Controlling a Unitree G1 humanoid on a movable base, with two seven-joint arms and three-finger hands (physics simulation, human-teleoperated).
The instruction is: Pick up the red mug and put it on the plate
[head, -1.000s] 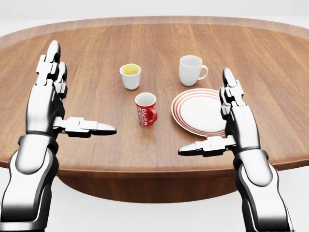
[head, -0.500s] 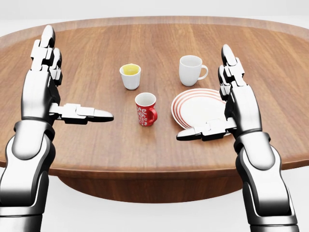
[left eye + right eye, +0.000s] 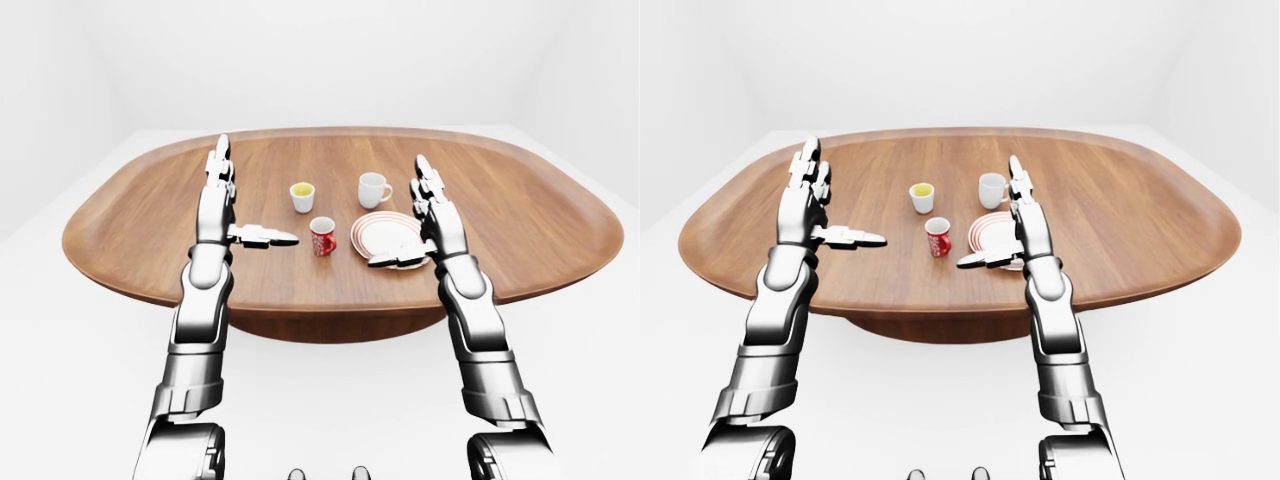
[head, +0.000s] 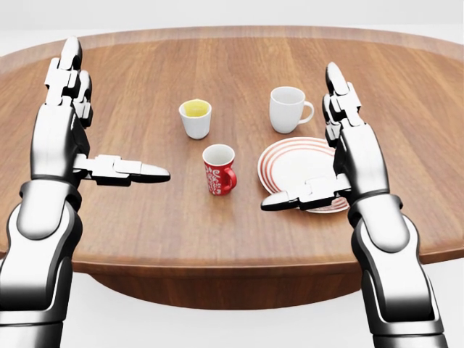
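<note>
Grasping not begun: red mug (image 4: 219,168) stands untouched at nine o'clock of plate (image 4: 290,161); right hand (image 4: 348,156) and left hand (image 4: 65,123) splayed, empty.

In the head view the right robot hand (image 4: 341,156) overlaps the right side of the plate (image 4: 293,163), hiding that part of its rim. The bench (image 4: 145,217) runs out past the left and right edges there. The red mug (image 4: 218,169), left of the plate, carries a white pattern too small to make out.
</note>
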